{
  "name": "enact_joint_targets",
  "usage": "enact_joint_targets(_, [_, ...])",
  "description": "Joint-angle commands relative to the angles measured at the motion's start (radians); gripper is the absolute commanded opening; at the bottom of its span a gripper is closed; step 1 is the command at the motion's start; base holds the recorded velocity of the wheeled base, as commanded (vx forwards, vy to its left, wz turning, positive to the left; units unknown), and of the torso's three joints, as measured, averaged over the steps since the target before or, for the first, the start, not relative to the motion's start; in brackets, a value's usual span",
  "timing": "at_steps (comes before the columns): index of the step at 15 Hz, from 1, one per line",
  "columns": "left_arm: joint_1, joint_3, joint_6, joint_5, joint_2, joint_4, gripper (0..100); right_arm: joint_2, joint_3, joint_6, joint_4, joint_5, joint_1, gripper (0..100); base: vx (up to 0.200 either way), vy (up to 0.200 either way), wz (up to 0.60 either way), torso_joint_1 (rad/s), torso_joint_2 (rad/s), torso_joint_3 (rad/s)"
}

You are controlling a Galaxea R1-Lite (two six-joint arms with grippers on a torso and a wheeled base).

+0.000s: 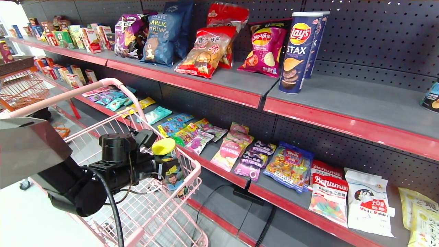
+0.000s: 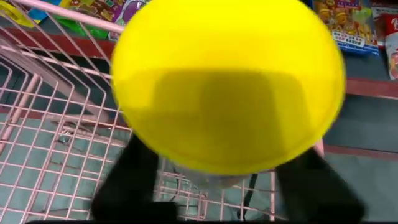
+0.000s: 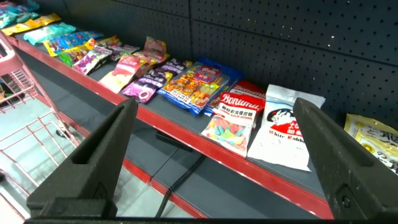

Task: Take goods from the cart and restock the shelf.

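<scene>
We are closing the left gripper on the yellow-lidded can, its fingers around the can's sides, just inside the cart's shelf-side rim. The right gripper is hanging with its fingers spread wide, facing the lower shelf's front edge. We are risking a snag. The can's base is sitting low beside the pink wire, so swinging across before lifting could knock it loose. Up on the upper shelf, it could topple the tall chip cans.

Red-edged shelf bearing chip bags, candy packets
</scene>
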Motion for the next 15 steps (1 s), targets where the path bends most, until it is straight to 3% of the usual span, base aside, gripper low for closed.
enact_joint_targets(1, [0.001,0.004,-0.001,0.001,-0.002,-0.001,0,0.001,-0.001,0.001,0.0,0.0,0.001,100,0.0,0.0,0.0,0.0,0.0,0.0])
enact_joint_targets(5, [0.015,0.068,-0.008,0.003,-0.16,0.003,0,0.001,0.0,0.001,0.0,0.0,0.001,100,0.0,0.0,0.0,0.0,0.0,0.0])
enact_joint_targets(6, [0.041,0.096,-0.007,0.003,-0.246,0.02,0,0.001,0.0,0.001,0.0,0.0,0.001,100,0.0,0.0,0.0,0.0,0.0,0.0])
enact_joint_targets(10, [0.082,0.168,-0.007,0.001,-0.602,0.186,0,0.001,0.0,0.001,0.0,0.0,0.001,100,0.0,0.0,0.0,0.0,0.0,0.0])
enact_joint_targets(11, [0.082,0.168,-0.007,0.001,-0.602,0.186,0,0.001,0.0,0.001,0.0,0.0,0.001,100,0.0,0.0,0.0,0.0,0.0,0.0])
enact_joint_targets(13, [0.081,0.183,-0.001,0.003,-0.978,0.428,0,0.001,0.0,0.002,0.0,0.0,0.001,100,0.0,0.0,0.0,0.0,0.0,0.0])
enact_joint_targets(15, [0.084,0.182,0.001,0.013,-1.161,0.583,0,0.001,0.0,0.002,0.0,0.0,0.001,100,0.0,0.0,0.0,0.117,-0.32,-0.21])
